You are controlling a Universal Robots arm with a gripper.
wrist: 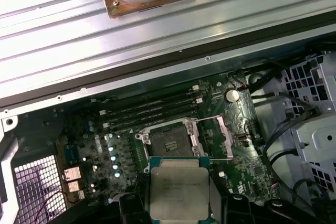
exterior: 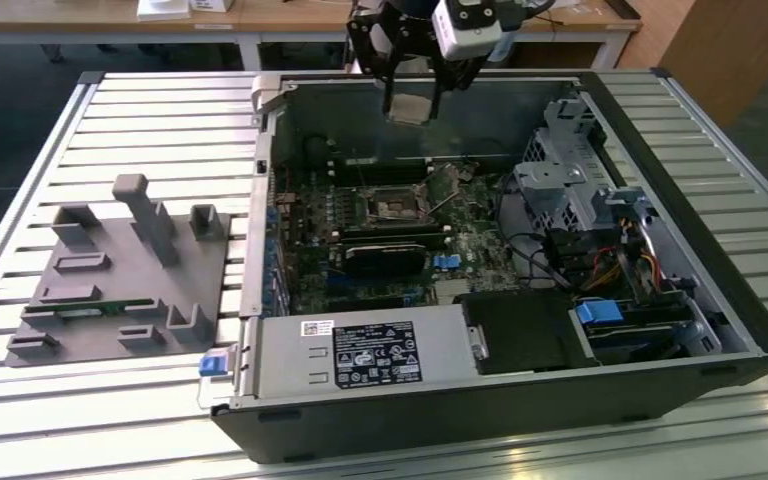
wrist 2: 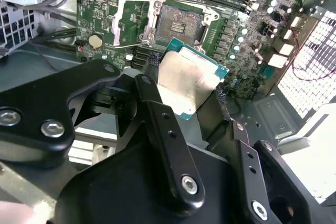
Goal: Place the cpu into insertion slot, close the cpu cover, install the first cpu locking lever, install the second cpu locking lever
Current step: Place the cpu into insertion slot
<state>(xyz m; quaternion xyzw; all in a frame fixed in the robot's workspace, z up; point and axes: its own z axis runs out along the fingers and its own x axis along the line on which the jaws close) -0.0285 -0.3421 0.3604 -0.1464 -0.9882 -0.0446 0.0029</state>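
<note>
One: What is found when the exterior view is gone through from its left to its right?

Two: At the exterior view's left a grey fixture block [exterior: 117,270] is laid on the slatted table [exterior: 37,130], apart from the open computer case [exterior: 491,410]. In the middle of the case a green board is seen, and the insertion slot [exterior: 395,205] is set in it. Above it the gripper [exterior: 411,100] is poised, and at the exterior view's right a drive cage [exterior: 564,190] is mounted.

One: And the cpu?

Two: The cpu [wrist 2: 189,77] is grasped between the fingers [wrist 2: 163,129], which are clenched on two opposite edges of it. It is held in the air, above the board and near the slot, not yet in it.

One: Why is it taken by the edges?

Two: It is judged (only from how it lies) that the flat faces are left untouched in this way and the chip is held level with the socket. The cpu cover [wrist 2: 124,20] is swung open beside the slot, so the recess is left bare, as is seen in both wrist views.

One: Is something written anywhere?

Two: A white-and-black label [exterior: 373,355] is stuck on the power supply box [exterior: 291,350] at the near side of the case, and faint print is carried on the metal top of the cpu in the first wrist view. Neither is read off here.
</note>
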